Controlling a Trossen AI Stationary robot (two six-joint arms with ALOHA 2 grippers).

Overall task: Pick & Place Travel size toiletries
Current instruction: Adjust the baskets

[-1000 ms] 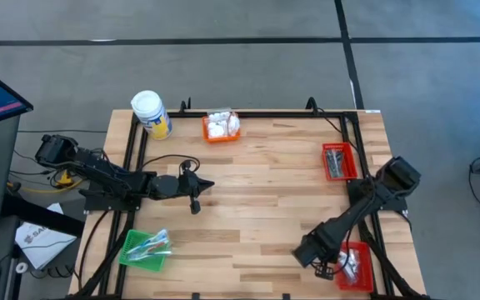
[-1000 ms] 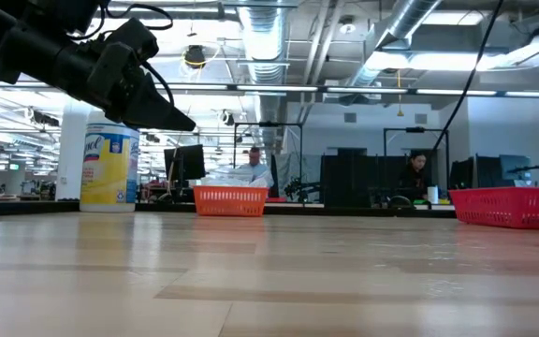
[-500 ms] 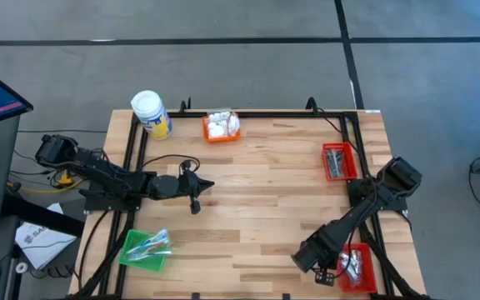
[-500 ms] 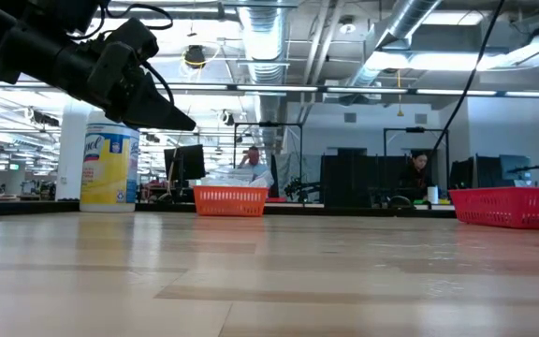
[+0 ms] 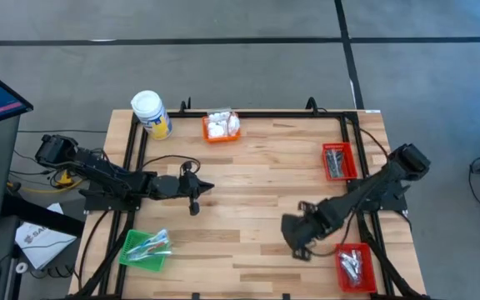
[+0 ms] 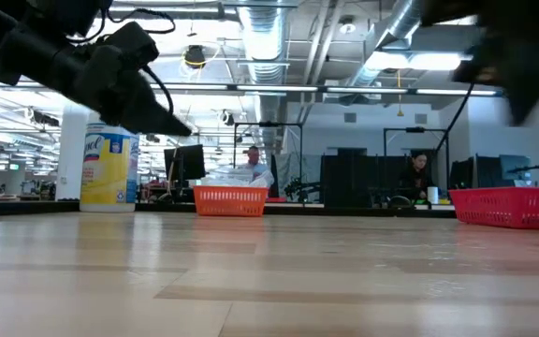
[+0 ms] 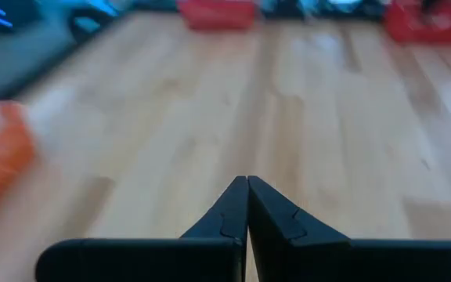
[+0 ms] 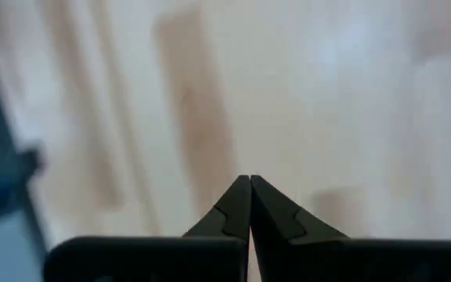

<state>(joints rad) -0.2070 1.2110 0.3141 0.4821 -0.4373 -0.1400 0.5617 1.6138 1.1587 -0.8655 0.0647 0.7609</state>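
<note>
Pale wooden table (image 5: 257, 179), open-plan office behind, right claw (image 8: 250, 182) closed, empty

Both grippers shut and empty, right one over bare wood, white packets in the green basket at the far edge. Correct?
Not quite: the white packets sit in the orange basket at the far edge, as the high view shows; the green basket is at the near left corner. Left gripper and right gripper are shut and empty, the right over bare wood.
</note>
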